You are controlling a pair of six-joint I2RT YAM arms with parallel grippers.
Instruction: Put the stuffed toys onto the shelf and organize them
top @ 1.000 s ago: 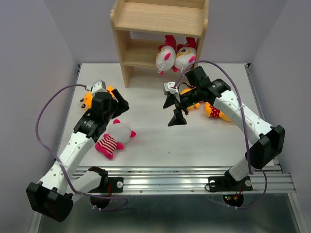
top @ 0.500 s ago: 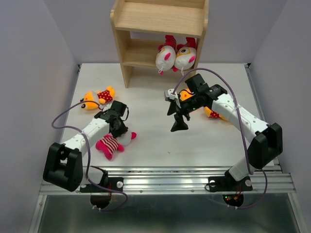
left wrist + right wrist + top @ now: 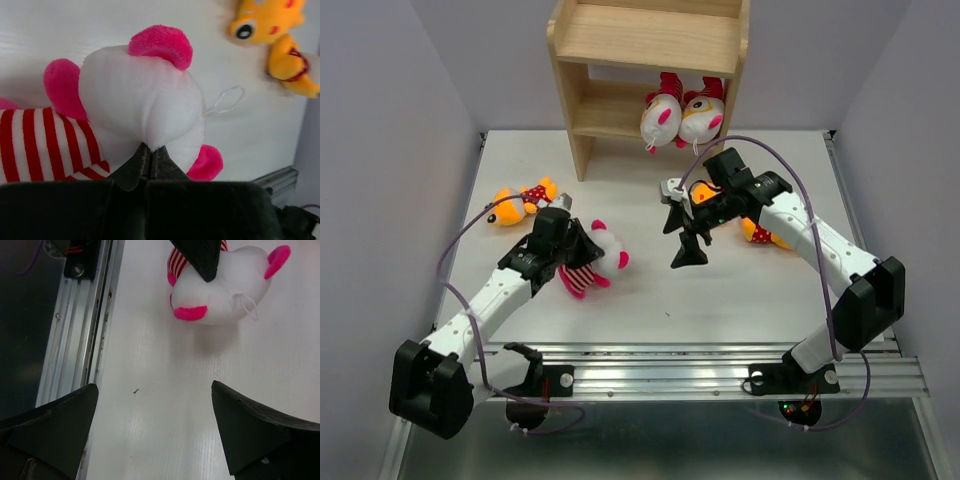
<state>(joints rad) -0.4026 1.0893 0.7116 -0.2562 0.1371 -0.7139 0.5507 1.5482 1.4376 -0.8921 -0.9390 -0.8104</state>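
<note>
the left gripper [image 3: 150, 156] was pressed together on a fold of the white-headed striped toy [image 3: 142, 100], at the near left of the table [image 3: 650, 300], well apart from the shelf [image 3: 650, 45] at the far side. the toy looked light and squashy. a thin pinch could slip, so a deeper bite across the head seemed safer. the right gripper [image 3: 686, 238] hung spread wide, holding nothing.

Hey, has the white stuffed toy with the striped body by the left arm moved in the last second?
Yes. The striped stuffed toy, pinched by the left gripper, has shifted right and away from the front rail, toward the shelf.
</note>
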